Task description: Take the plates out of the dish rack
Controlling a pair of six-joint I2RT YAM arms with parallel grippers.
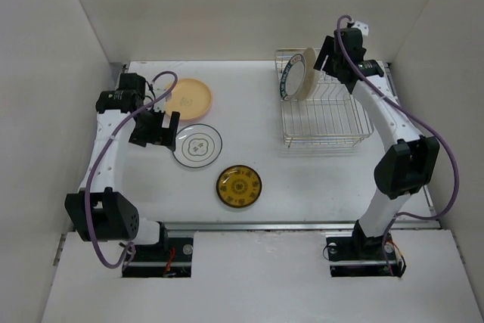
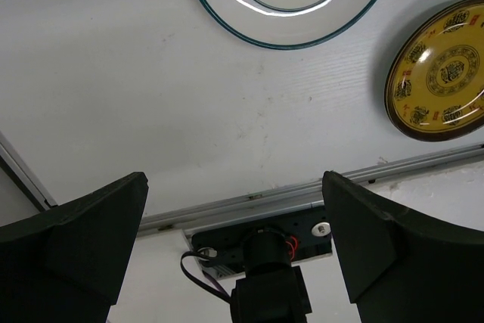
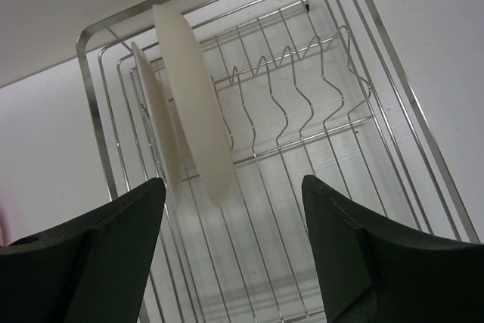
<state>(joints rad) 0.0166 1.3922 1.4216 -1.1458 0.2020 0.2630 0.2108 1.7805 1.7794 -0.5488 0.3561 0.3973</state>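
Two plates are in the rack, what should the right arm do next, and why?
Probably ease the right gripper forward until its open jaws straddle the rim of the cream plate. It stands upright in the dish rack, lined up with the jaws, ungripped.

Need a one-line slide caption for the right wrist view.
Right gripper, jaws open, facing two plates standing on edge at one end of the dish rack.
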